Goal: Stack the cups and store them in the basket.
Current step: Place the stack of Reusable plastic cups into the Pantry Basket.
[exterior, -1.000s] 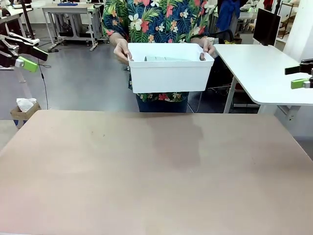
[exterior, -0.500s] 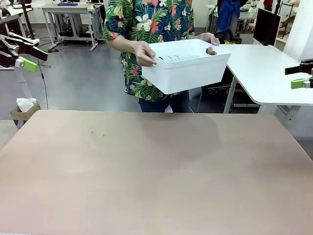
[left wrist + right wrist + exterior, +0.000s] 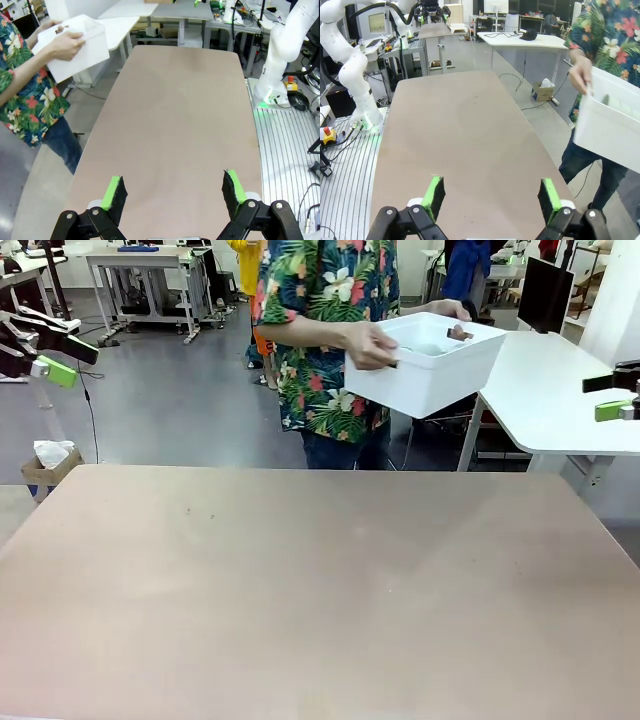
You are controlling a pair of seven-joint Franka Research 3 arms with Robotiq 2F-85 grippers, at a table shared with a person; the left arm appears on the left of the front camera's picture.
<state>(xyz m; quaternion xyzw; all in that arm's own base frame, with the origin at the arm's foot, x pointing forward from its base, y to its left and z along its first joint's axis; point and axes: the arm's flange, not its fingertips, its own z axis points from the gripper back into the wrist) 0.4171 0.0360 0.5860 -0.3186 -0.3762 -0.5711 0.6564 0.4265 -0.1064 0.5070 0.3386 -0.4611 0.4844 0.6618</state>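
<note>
1. A person in a floral shirt stands at the far side of the counter (image 3: 320, 590), carrying the basket (image 3: 430, 375) in both hands, one hand (image 3: 370, 345) at its near handle and the other at the far end.
2. The basket hangs in the air beyond the counter's far edge, tilted and turned toward a white side table (image 3: 540, 390) on the robot's right; it touches neither surface.
3. Inside the tub, a dark tan shape shows at the far end, the person's fingers through the handle hole; the pale cups are too faint to make out.
4. The left claw (image 3: 172, 192) waits with its green pads spread wide, holding nothing, looking down the length of the bare counter.
5. The right claw (image 3: 490, 195) likewise has its fingers apart and empty, well back from the basket, which passes at the edge of its view.
6. Judged from this, the stacking and storing look finished: the cups appear to be in the tub and the person is taking it away.
7. The next move seems to call for nothing from the arms but staying parked clear of the person; if the basket comes down again, each claw would need a clear, upright cup rim to close on.
</note>
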